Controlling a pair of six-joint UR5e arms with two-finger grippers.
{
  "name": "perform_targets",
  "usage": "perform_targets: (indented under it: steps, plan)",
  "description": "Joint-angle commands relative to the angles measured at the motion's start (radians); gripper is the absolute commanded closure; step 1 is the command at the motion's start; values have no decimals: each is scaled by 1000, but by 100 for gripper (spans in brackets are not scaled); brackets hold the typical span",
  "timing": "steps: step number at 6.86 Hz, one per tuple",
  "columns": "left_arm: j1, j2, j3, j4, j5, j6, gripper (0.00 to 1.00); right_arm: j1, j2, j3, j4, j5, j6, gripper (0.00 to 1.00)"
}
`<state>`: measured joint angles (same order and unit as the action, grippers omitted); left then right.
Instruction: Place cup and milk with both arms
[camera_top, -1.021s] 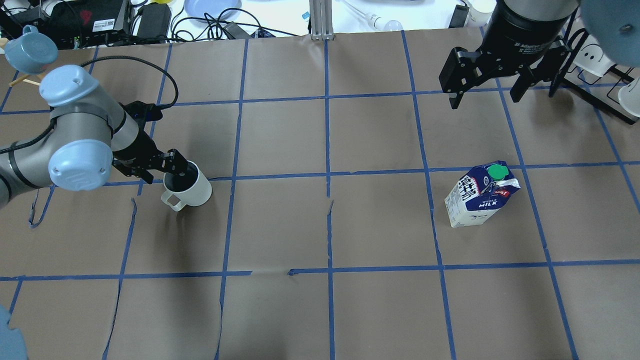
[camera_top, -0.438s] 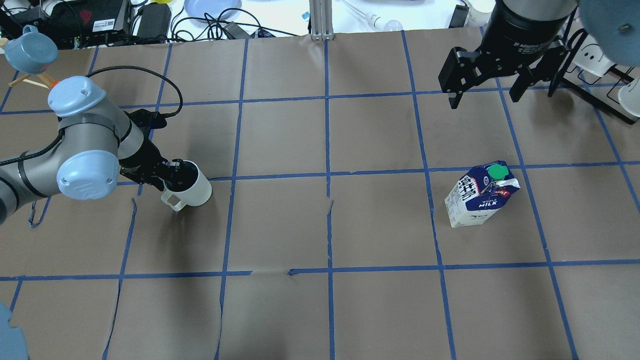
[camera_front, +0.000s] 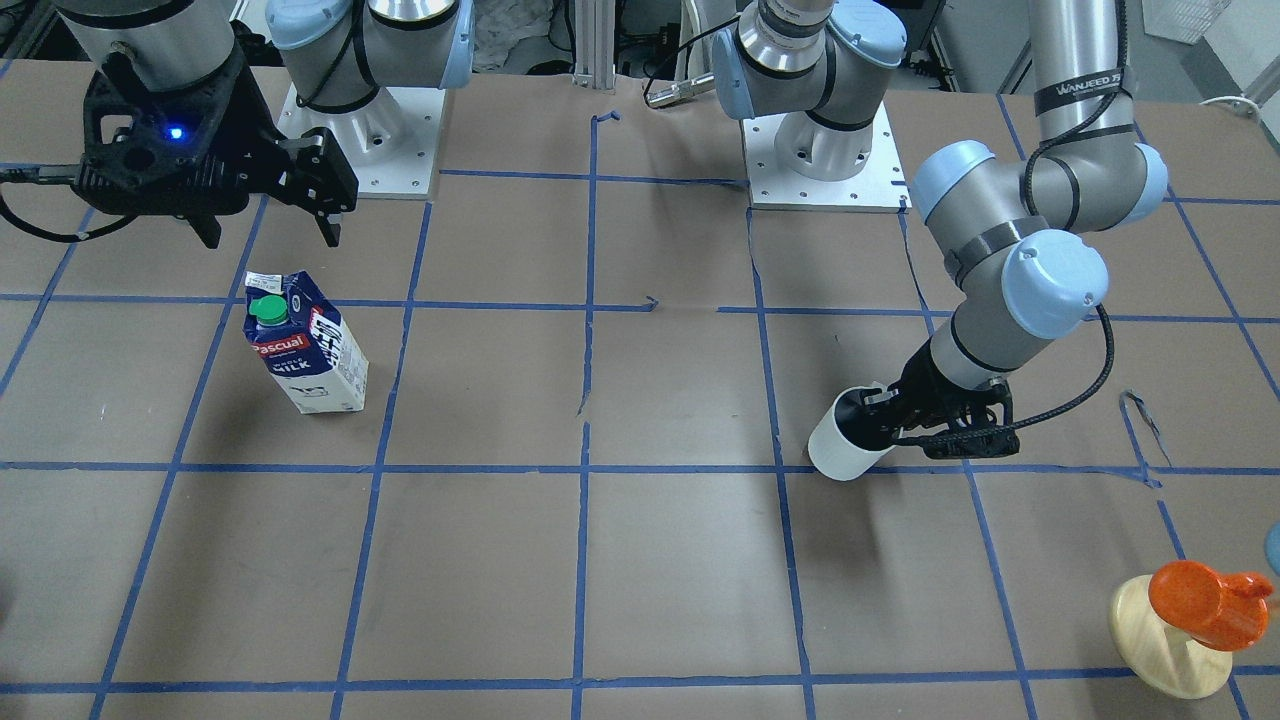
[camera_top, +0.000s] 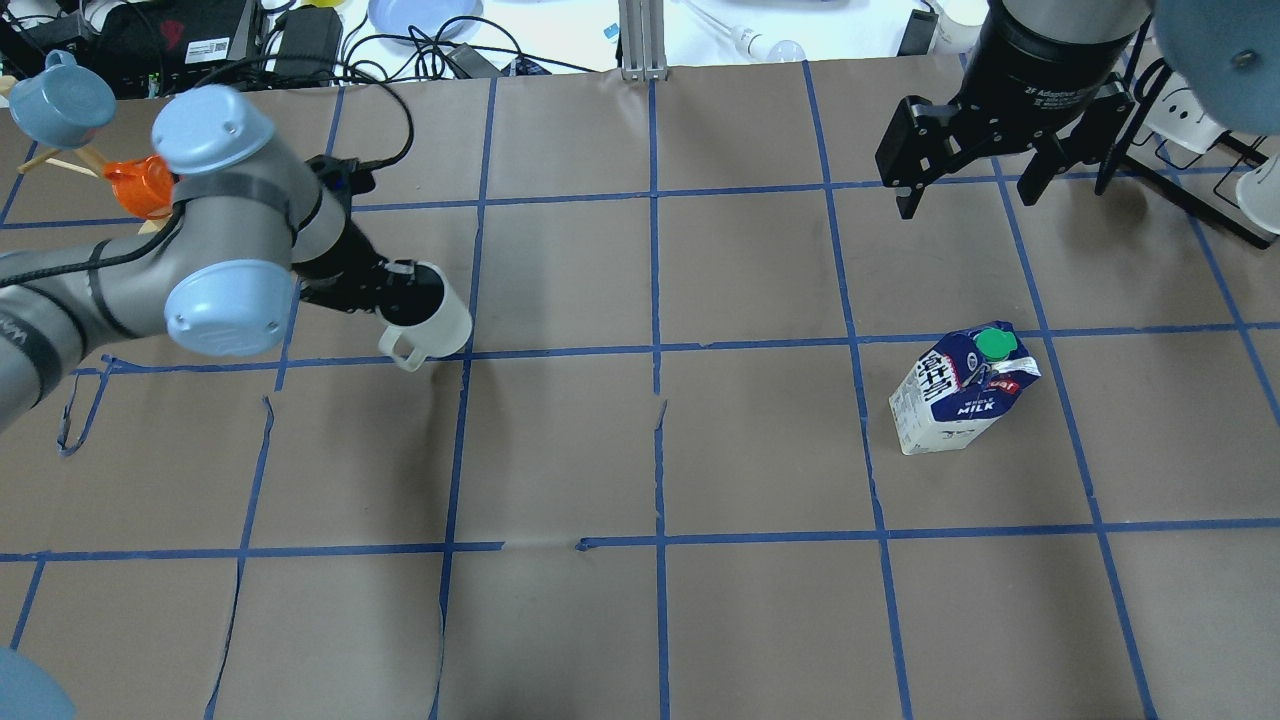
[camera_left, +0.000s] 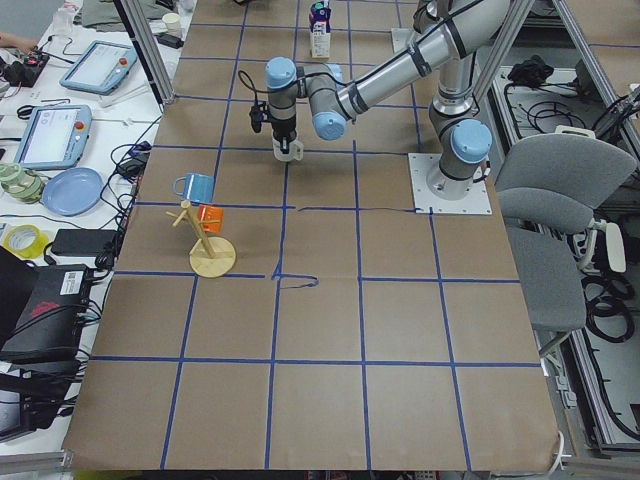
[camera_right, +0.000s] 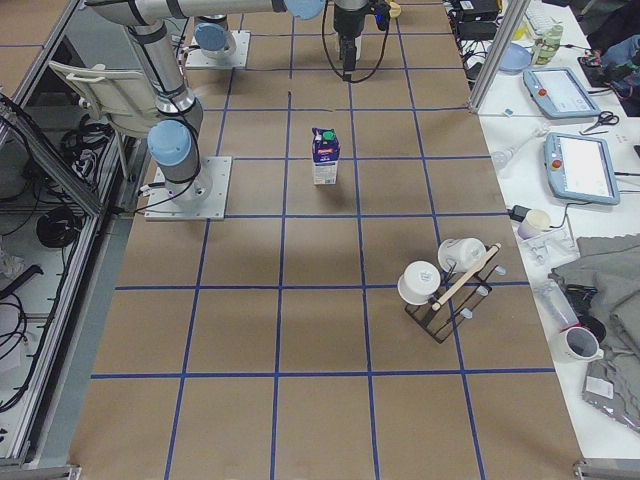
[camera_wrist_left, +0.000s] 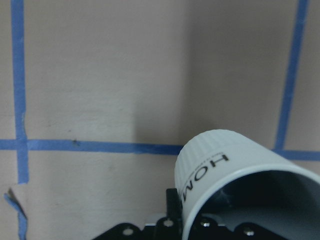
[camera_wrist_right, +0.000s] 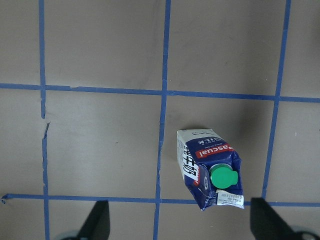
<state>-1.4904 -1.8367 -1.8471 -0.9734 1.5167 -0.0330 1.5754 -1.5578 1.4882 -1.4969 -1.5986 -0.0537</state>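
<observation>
Front view: the left tool pinches the rim of the cup, which hangs tilted just under it, off the worktop: picked up, not yet placed. Overhead: the right tool hovers with jaws spread, gripping nothing, the milk standing well apart from it, capped, contents hidden, untouched. Left wrist: the cup's dark inside looks empty.
</observation>
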Motion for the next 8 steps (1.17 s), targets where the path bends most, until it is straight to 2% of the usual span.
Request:
perform_targets:
  steps: [1,4,5,8]
  plan:
    - [-182,-44,124,-30,-1,-266,100,0,-1,0,1,-1,0,0]
    - [-347,-108,131,-18,2,-517,100,0,-1,-5,1,-7,5,0]
    - [-399,-108,111,-21,8,-543,100,0,-2,-5,1,-7,2,0]
    - [-409,-72,-16,5,2,-550,100,-2,-2,-9,1,-3,-1,0]
